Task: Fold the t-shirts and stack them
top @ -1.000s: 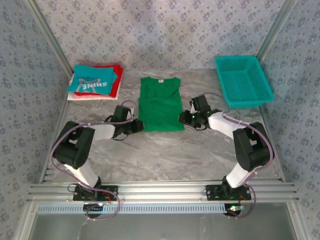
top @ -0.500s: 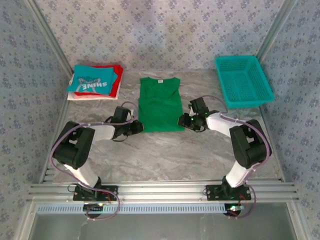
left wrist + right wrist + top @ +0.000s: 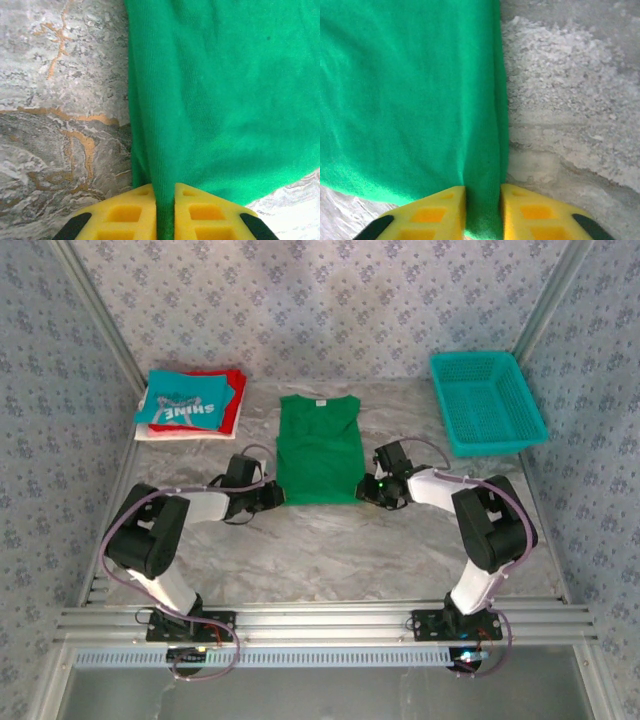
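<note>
Two claws each pinch a near corner of the bright green cloth t-shirt (image 3: 320, 445), which lies flat on the grey marbled bench (image 3: 330, 550) between them and stretches away ahead of both. The left claw (image 3: 165, 192) has its yellow pads pressed together on a thin ridge of the shirt's left edge. The right claw (image 3: 482, 192) grips a thicker fold of the right edge, pads close but parted by cloth. As I judge it, a bite on the top layer alone would peel the shirt open on lifting, uneven lifting would skew the fold, and a shallow bite could slip. How many layers each claw holds is hidden between the pads, and the wrist views cut off the claw bodies. Far beyond the left claw, to its left, sits the stack of folded teal, red and white t-shirts (image 3: 190, 405).
</note>
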Motion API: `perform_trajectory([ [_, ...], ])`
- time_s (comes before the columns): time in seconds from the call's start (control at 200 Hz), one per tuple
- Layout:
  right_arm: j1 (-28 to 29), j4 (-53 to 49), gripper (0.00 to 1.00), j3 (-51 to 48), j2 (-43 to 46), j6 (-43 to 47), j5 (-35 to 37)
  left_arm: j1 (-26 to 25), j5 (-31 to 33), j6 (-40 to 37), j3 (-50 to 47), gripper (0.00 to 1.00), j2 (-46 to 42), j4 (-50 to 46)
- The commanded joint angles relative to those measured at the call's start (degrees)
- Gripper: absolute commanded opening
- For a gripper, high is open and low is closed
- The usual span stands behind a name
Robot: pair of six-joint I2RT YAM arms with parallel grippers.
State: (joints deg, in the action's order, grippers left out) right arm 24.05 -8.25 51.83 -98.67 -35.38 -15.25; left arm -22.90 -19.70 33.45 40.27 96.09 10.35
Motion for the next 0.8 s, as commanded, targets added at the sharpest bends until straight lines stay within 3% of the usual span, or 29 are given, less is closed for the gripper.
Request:
perform_trajectory([
  [0.0,0.3,0.3,0.15,-0.1,0.1,-1.5,-0.5,0.3,0.5,0.0,-1.1,0.03,-1.3,-1.6],
  [0.15,0.2,0.2,0.00,-1.0,2.3,-1.2,-0.2,0.7,0.9,-0.1,-1.7,0.00,-3.7,-2.9],
  [0.34,0.1,-0.1,0.00,-5.5,5.9,-1.1,-0.5,0.7,-0.2,-0.5,-5.5,0.00,-8.6,-4.6],
  [0.515,3.8,-0.1,0.00,-15.6,13.8,-4.2,-1.0,-1.1,-0.5,0.7,-11.7,0.00,-16.6,-11.2],
  [0.665,11.0,-5.2,0.00,-24.7,29.4,-12.9,2.8,-8.6,1.1,8.2,-18.5,0.00,-31.1,-19.6],
  [0.794,18.6,-13.8,0.00,-28.4,46.4,-22.1,8.9,-19.9,10.6,18.9,-21.8,0.00,-51.4,-33.9],
])
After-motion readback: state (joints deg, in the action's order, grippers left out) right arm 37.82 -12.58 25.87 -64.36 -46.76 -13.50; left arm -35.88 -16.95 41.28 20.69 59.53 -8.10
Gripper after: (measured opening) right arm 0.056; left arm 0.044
